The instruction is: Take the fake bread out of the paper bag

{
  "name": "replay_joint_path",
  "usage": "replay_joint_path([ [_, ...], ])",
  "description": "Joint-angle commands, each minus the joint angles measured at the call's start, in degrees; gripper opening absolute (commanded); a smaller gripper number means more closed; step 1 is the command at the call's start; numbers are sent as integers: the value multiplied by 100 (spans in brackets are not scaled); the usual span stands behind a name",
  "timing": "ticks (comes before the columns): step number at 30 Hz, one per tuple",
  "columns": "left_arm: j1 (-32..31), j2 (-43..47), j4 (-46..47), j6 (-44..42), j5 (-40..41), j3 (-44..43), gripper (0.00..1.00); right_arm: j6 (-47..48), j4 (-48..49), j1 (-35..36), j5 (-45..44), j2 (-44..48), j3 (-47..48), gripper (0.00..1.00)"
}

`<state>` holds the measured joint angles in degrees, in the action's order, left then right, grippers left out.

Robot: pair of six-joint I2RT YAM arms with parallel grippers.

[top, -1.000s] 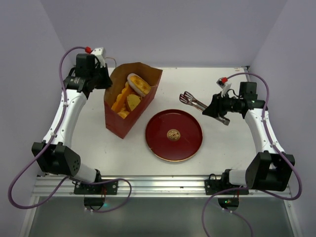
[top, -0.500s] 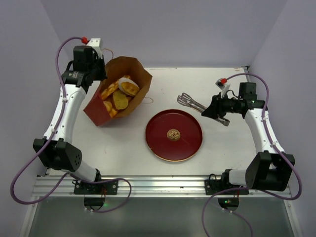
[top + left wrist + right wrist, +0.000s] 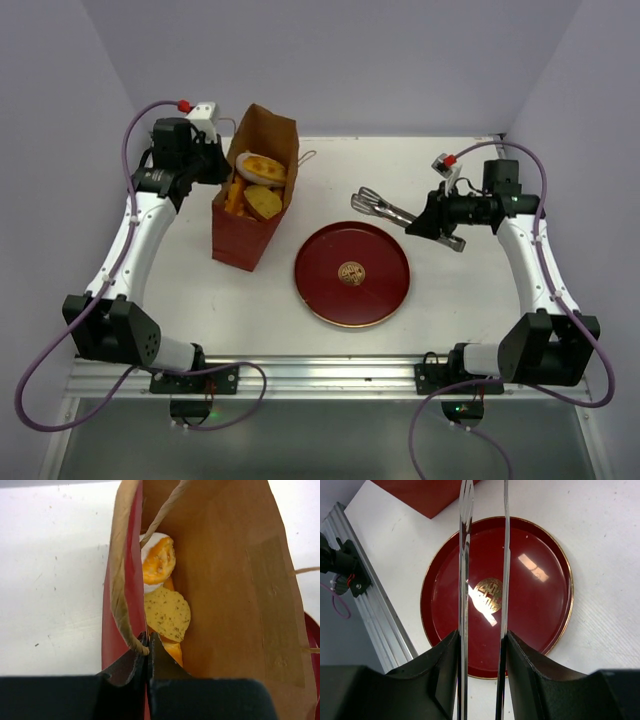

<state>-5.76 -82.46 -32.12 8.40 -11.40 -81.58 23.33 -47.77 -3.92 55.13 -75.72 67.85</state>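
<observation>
**A:** Where does the fake bread sit from each arm?

**B:** It is inside the paper bag, heaped near the mouth. The left gripper is right beside it, jaws clamped on the bag's rim together with a cord handle. In the left wrist view the pieces lie just ahead of its fingertips, inside the brown wall.

**A:** So the left is nearer. Can it take them?

**B:** I judge not, since it is busy holding the bag. The right gripper grips metal tongs, their two arms standing apart.

**A:** And from the tongs?

**B:** The bread lies out ahead of the tips and well apart from them. The tongs' long axis points roughly toward the bag, with the tips over the far edge of the red plate.

**A:** What does the move turn on?

**B:** Probably carrying the tips forward along that axis, then down through the mouth, which faces up.
</observation>
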Motion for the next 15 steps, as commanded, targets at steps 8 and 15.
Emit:
replay_joint_path([
  [8, 13, 10, 820, -242, 639, -868, 0, 312, -303, 76, 147, 75, 281, 43],
  [15, 5, -174, 971, -313, 455, -1360, 0, 497, -567, 163, 41, 84, 500, 43],
])
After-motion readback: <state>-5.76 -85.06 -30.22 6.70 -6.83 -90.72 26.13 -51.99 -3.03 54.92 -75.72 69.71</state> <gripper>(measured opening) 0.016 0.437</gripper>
